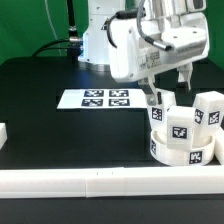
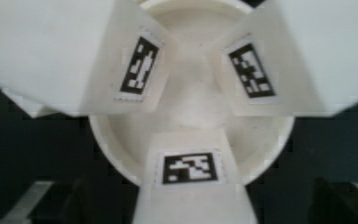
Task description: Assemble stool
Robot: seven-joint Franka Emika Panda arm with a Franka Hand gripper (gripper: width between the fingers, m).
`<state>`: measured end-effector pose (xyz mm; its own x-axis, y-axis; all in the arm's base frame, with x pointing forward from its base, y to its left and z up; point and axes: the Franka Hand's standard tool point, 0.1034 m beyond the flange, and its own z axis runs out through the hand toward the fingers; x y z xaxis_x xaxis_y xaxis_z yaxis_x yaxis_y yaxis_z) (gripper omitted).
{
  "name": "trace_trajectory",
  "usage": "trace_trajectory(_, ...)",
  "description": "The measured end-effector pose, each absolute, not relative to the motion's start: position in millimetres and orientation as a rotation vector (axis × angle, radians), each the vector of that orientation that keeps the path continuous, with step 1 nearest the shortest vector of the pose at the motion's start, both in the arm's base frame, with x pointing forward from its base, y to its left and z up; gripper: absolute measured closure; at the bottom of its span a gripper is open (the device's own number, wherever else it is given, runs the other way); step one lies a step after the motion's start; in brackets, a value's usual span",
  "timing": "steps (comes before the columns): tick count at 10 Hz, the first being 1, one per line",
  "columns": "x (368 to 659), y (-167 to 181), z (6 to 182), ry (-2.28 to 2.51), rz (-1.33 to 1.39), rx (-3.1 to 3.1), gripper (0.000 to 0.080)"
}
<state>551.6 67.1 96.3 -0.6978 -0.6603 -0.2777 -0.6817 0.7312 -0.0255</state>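
Stool seat is sitting on the black counter just beside the white border rail, legs standing on it. Tool is hovering over a leg; grip state, open. Judging: keep the leg upright, turning straight. No containers showing.

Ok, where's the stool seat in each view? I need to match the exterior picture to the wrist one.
Exterior view: the seat sits low at the exterior view's right, behind the front border rail, under the end effector.
Wrist view: the seat fills the middle of the picture, with legs standing on it.
Shared landmark: the square tags on the legs.
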Motion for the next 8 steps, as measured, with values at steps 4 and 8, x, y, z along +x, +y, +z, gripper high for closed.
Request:
trace_trajectory(4,550.8,66.0,119.6,2.643,0.172,-1.045,0.0150)
trace_trajectory(8,550.6,65.8,118.8,2.645,0.172,-1.045,0.0150)
